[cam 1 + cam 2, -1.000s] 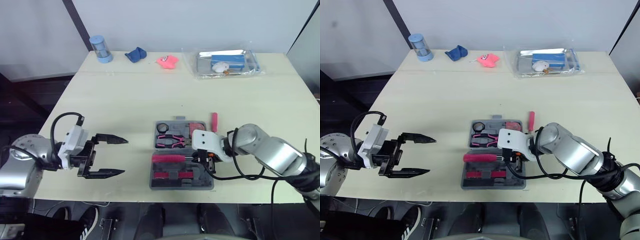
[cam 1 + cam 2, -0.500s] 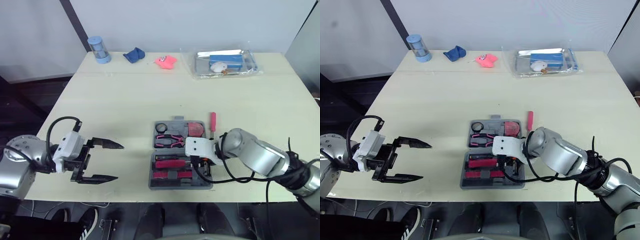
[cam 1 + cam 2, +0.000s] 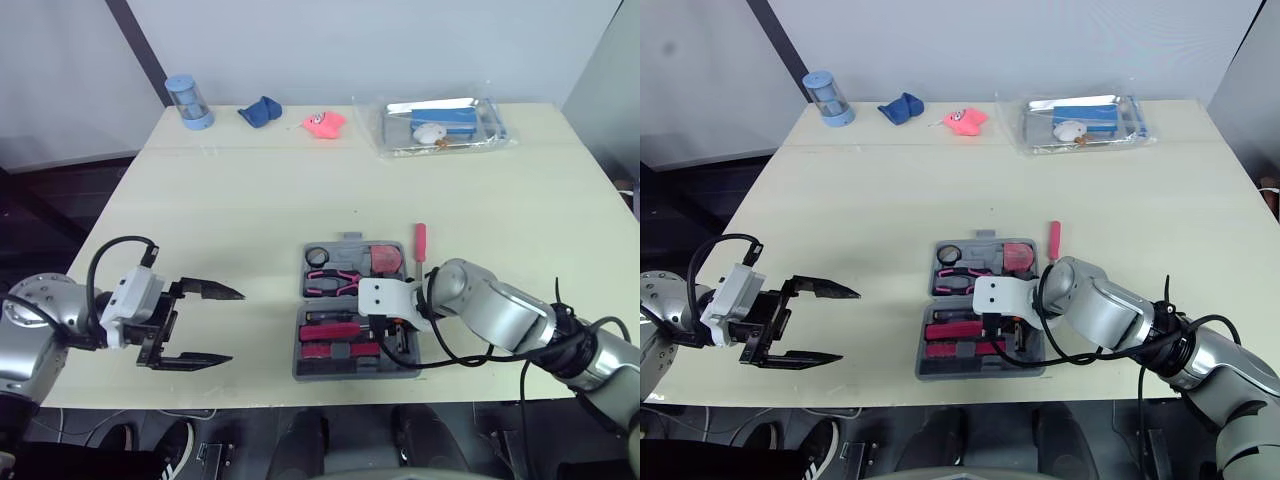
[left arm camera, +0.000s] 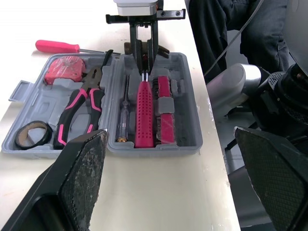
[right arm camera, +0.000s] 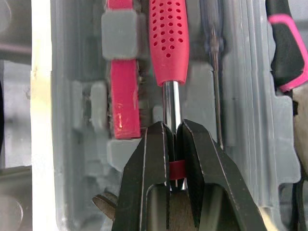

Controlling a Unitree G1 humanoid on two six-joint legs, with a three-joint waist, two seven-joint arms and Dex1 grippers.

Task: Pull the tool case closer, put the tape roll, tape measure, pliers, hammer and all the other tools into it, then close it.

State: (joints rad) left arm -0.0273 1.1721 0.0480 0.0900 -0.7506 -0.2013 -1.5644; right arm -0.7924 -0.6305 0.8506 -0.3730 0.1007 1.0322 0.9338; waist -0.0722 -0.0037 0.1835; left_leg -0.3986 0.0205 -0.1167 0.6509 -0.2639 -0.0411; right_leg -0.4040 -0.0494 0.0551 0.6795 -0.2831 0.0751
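Observation:
The grey tool case (image 3: 300,372) lies open near the table's front edge. In its far half are the tape roll (image 3: 317,255), pink-handled pliers (image 3: 332,283) and red tape measure (image 3: 386,259). The red-handled hammer (image 3: 325,331) lies in the near half beside a small screwdriver (image 4: 124,120). My right gripper (image 5: 173,126) is shut on the hammer's metal shaft (image 5: 171,103), low over the case. A red screwdriver (image 3: 420,242) lies on the table just right of the case. My left gripper (image 3: 237,326) stands open well left of the case, holding nothing.
Along the far edge stand a blue cylinder (image 3: 187,103), a blue cloth (image 3: 258,112), a pink object (image 3: 324,122) and a clear plastic tray (image 3: 440,125) with items. Open table lies between them and the case.
The right gripper has brought the hammer down a little into the case's near half. The left gripper stayed open, hardly moving. The camera view shifted slightly.

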